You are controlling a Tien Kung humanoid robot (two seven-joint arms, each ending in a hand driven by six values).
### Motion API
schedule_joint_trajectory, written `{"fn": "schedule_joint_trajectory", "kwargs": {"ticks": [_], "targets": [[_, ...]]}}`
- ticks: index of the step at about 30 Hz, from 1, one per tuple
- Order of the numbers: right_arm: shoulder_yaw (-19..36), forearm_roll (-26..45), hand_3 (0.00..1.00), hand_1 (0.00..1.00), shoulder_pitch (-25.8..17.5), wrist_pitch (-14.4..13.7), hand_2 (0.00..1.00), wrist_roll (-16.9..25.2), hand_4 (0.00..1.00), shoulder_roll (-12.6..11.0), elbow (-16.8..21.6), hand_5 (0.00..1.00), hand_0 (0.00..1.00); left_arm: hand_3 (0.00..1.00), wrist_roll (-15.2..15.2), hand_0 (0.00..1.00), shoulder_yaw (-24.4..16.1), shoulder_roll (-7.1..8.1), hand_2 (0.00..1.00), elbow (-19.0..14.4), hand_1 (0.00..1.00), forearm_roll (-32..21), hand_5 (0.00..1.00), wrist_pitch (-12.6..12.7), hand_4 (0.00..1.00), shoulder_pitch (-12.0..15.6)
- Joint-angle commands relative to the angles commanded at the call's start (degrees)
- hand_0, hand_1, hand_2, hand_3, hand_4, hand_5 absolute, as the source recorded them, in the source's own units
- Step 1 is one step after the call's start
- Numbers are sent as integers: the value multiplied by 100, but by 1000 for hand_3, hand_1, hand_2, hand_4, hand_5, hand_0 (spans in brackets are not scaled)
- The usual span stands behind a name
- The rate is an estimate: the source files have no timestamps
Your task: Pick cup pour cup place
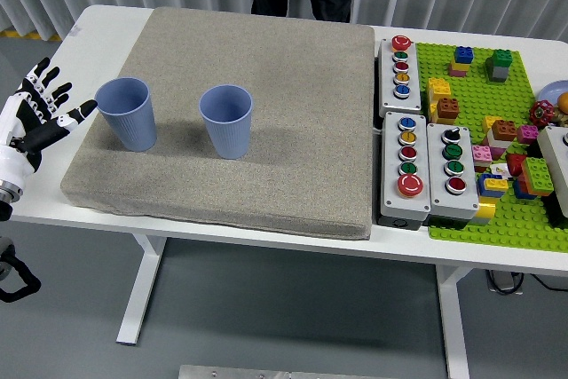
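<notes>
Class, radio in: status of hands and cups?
Left hand open, beside left cup. Right cup upright on mat. Nothing between.

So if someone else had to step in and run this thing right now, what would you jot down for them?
Left hand: open, fingers spread, at the table's left edge beside the left cup, not touching it.
Right hand: out of view.
Both blue cups stand upright on the grey mat; the right cup is near its middle.
Done: nothing visibly.
Left: grasp, pour, set down.
</notes>
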Motion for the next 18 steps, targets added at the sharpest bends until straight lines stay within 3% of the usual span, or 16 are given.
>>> {"fn": "schedule_joint_trajectory", "kwargs": {"ticks": [11, 18], "targets": [[-50, 60, 702, 690, 49, -5, 734, 7, 327, -6, 0, 290, 722, 998, -19, 916, 246, -121, 998, 174, 908, 227, 232, 96, 959, -54], [-57, 70, 703, 690, 49, -6, 736, 3, 326, 0, 0, 291, 722, 998, -61, 912, 409, -281, 998, 421, 905, 207, 241, 184, 961, -120]]}}
